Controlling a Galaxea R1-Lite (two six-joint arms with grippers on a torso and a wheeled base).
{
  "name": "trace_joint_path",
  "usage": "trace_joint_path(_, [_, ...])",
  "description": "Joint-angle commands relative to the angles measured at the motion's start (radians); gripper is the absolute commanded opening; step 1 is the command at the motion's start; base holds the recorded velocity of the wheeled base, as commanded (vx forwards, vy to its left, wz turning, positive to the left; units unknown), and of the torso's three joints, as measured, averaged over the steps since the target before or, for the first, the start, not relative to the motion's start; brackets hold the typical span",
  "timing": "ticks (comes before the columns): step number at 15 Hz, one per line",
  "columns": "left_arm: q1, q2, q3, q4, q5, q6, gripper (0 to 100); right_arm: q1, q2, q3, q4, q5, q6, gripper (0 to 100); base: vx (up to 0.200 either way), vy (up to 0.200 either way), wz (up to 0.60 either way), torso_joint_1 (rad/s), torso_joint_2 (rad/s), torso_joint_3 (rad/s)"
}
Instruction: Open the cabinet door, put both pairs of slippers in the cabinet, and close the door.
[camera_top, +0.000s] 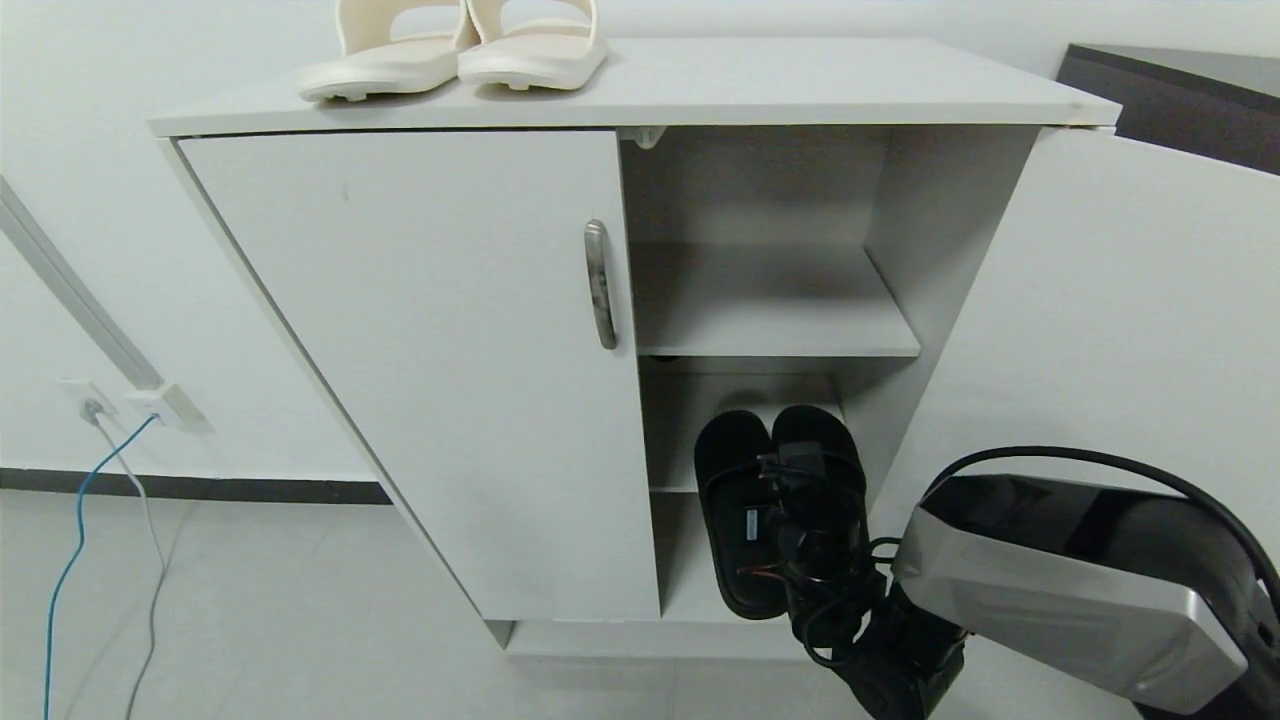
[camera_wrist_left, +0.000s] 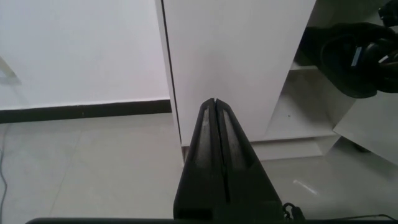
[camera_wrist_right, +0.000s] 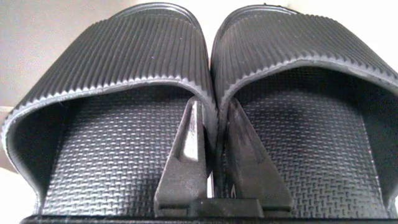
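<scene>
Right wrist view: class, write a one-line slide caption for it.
Right gripper pinches the black slippers together, its fingers clamping their touching inner straps.

The black slippers look ribbed, matt rubber; the cabinet smooth matt laminate, its handle brushed metal.

Ribbed black slippers; cream slippers; white cabinet.

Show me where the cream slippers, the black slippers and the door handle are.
cream slippers (camera_top: 530, 62): head view, front edge of one slipper.
black slippers (camera_top: 732, 445): head view, upper end of one slipper.
door handle (camera_top: 600, 285): head view, middle of the bar.
</scene>
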Motion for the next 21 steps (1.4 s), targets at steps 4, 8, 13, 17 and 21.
trace_joint_path(4, [0.001, 0.002, 0.000, 0.000, 0.000, 0.000, 0, -0.048, 0.005, -0.170, 0.235, 0.075, 0.073, 0, 0.000, 0.000, 0.00, 0.000, 0.00, 0.000])
trace_joint_path(8, [0.001, 0.002, 0.000, 0.000, 0.000, 0.000, 0, -0.093, 0.085, -0.370, 0.367, 0.093, 0.102, 0, 0.000, 0.000, 0.00, 0.000, 0.00, 0.000])
trace_joint_path(13, [0.001, 0.002, 0.000, 0.000, 0.002, 0.000, 0, -0.120, 0.189, -0.603, 0.496, 0.093, 0.099, 0, 0.000, 0.000, 0.00, 0.000, 0.00, 0.000])
trace_joint_path(17, [0.001, 0.002, 0.000, 0.000, 0.002, 0.000, 0, -0.148, 0.252, -0.758, 0.567, 0.092, 0.098, 0, 0.000, 0.000, 0.00, 0.000, 0.00, 0.000])
trace_joint_path(21, [0.001, 0.002, 0.000, 0.000, 0.002, 0.000, 0, -0.160, 0.278, -0.841, 0.586, 0.092, 0.096, 0, 0.000, 0.000, 0.00, 0.000, 0.00, 0.000])
